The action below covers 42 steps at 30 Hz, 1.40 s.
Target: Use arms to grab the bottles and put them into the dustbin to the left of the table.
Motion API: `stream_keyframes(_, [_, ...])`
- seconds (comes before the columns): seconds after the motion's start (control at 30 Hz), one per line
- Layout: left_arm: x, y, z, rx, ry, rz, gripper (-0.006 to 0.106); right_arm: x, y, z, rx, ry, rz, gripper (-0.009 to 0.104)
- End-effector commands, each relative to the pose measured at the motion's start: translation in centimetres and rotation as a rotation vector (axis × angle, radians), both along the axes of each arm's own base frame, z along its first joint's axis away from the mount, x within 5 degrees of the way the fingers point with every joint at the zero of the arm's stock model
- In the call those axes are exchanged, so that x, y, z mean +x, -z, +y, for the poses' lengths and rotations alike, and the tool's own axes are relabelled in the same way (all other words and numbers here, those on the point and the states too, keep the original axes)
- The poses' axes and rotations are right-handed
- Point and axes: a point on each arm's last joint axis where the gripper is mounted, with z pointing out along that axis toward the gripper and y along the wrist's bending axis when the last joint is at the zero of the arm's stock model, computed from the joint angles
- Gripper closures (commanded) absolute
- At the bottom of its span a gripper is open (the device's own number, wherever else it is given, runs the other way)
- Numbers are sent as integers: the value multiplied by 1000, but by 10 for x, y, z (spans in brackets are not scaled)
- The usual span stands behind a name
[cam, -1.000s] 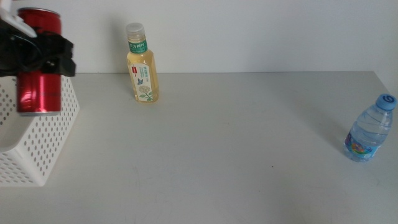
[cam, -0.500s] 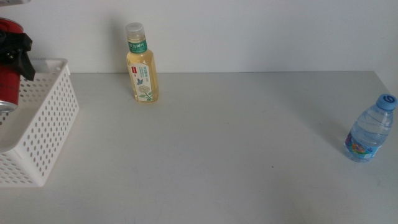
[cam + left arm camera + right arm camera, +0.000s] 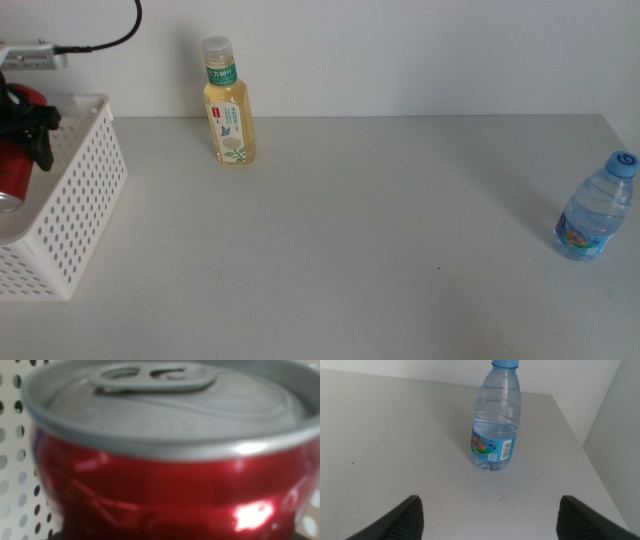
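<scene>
My left gripper (image 3: 27, 124) is at the far left edge of the middle view, shut on the slim red can (image 3: 11, 168), which hangs upright inside the white perforated dustbin (image 3: 72, 212). The left wrist view is filled by the can (image 3: 165, 485) and its silver lid, with the dustbin's holed wall (image 3: 10, 460) behind. The yellow-liquid bottle (image 3: 229, 105) stands at the back of the table (image 3: 350, 220). At the right edge stands the blue-capped water bottle (image 3: 595, 208). My right gripper (image 3: 490, 505) is open, a short way back from the water bottle (image 3: 495, 425); the middle view does not show it.
A white wall runs behind the table. A black cable and a grey camera block (image 3: 30, 55) of the left arm hang above the dustbin. The table's right edge (image 3: 580, 445) lies close beside the water bottle.
The left gripper has carried the red can left and down, from above the dustbin's rim to inside it. Both bottles have stayed put.
</scene>
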Motion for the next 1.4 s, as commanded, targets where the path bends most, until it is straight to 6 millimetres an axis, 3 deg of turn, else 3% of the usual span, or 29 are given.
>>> stream_keyframes(0.0, [-3, -26, 1, 40, 13, -74, 102, 0, -11, -1, -19, 11, -103, 27])
stream_keyframes(0.2, [6, 1, 7, 68, 58, -3, 100, 0, -11, -1, -19, 11, -103, 27])
stream_keyframes(0.43, [15, 24, 10, 73, 61, 26, 86, 0, -11, -1, -19, 11, -103, 27])
stream_keyframes(0.6, [18, 30, 11, 77, 92, 37, 58, 0, -11, -1, -19, 11, -103, 27])
stream_keyframes(0.8, [19, 30, 11, 85, 105, 22, 7, 0, -11, -1, -19, 11, -103, 27])
stream_keyframes(0.9, [19, 30, 9, 75, 107, 24, 7, 0, -11, -1, -19, 11, -103, 27])
stream_keyframes(1.1, [15, 12, 8, 57, 89, 70, 7, 0, -11, -1, -19, 11, -103, 27])
stream_keyframes(1.37, [0, -53, -8, -6, -25, -112, 7, 0, -11, -1, -19, 11, -103, 27])
